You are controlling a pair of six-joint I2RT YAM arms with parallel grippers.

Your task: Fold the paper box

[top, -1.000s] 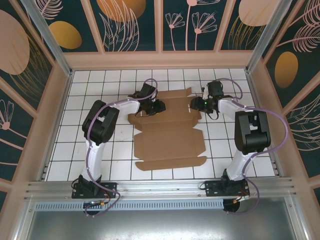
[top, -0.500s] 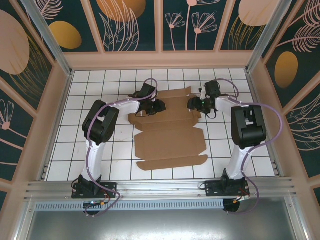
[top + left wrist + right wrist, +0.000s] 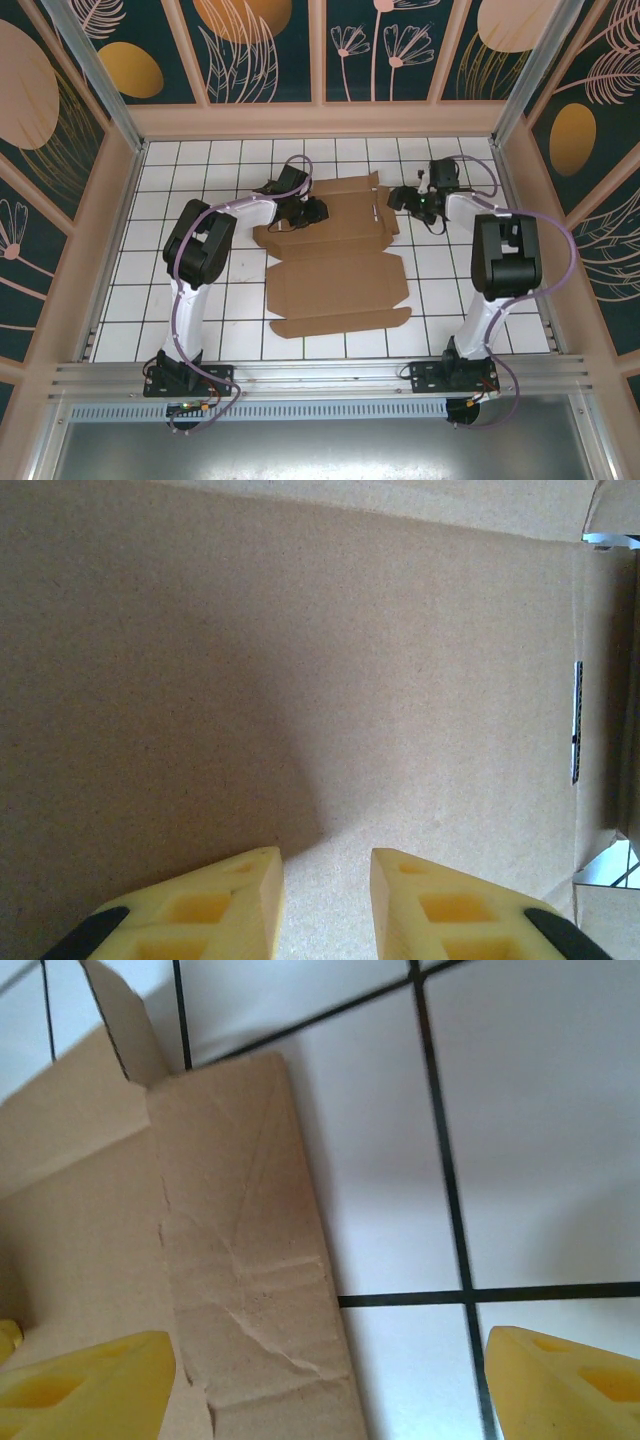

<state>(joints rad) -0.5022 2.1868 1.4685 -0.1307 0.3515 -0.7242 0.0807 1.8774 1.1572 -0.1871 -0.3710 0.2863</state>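
Right end effector (image 3: 397,198) hangs just beside the far right corner of the paper box (image 3: 335,270), its fingers spread wide apart above a wrinkled side flap (image 3: 250,1260) that lies on the tiles. Left end effector (image 3: 310,212) is low over the left part of the far panel, its yellow fingers (image 3: 215,905) a narrow gap apart and facing bare cardboard. The box is a plain brown corrugated die-cut sheet lying mostly flat in the middle of the white-tiled worktop (image 3: 130,300), with creases across it, a long plain flap along its near edge and a small flap standing up at its far right corner.
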